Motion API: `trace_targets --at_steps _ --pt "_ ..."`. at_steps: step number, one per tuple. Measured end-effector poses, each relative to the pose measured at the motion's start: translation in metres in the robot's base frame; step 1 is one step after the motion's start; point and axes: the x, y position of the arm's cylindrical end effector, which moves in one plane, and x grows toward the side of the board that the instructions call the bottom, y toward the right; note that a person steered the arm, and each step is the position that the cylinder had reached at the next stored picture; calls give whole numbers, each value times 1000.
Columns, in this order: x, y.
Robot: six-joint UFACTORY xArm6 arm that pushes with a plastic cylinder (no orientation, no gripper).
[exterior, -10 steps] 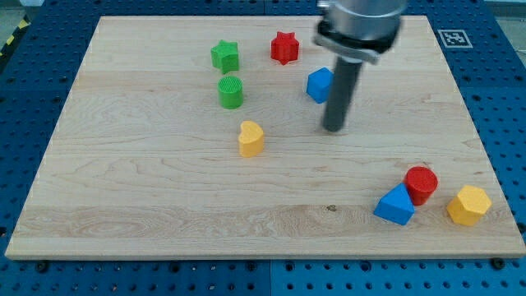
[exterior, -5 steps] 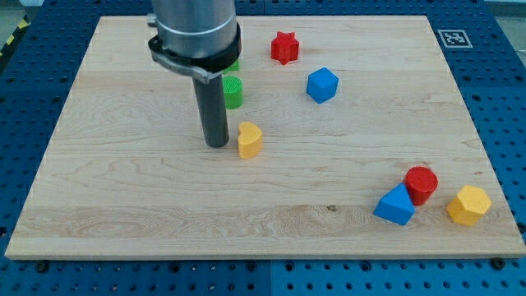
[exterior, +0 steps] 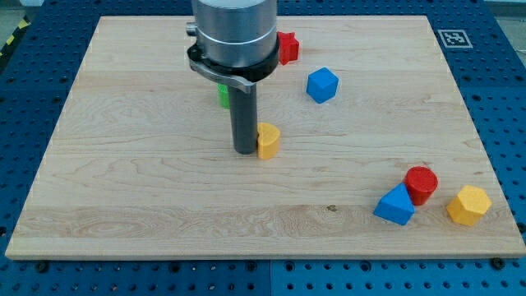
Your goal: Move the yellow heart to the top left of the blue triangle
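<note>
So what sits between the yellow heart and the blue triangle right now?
Nothing: in the camera view only bare wooden board runs from the yellow heart to the blue triangle. My tip touches the heart's left.

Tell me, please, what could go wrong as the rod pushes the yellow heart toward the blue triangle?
My tip touches the yellow heart on the view's left side, slightly low; an off-centre push could make it spin or slip away. The red cylinder sits touching the blue triangle at its upper right, so overshooting might knock both, and the yellow hexagon beyond.
</note>
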Motion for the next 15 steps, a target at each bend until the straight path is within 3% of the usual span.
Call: trace_targets --at_steps 4,10,12,15 --pt "-37 102" --pt "6 191" --pt "28 197" --pt "25 217"
